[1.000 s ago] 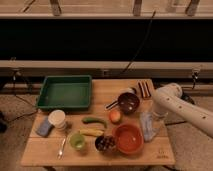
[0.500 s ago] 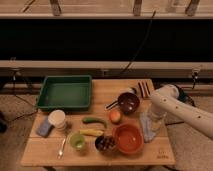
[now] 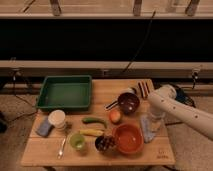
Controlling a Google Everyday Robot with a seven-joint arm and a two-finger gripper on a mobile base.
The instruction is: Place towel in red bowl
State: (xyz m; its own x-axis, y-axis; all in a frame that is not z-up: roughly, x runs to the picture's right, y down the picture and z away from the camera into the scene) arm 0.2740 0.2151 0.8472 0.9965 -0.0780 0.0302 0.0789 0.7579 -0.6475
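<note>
Grey-blue towel [image 3: 148,131] just below hand [image 3: 154,117] | right of red bowl [image 3: 128,138] | hand state: cannot tell

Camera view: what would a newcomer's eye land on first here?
The white robot arm reaching in from the right, its gripper down at the pale towel near the table's right edge. Next, the orange-red bowl at front centre, just left of the towel, and the green tray at back left.
</note>
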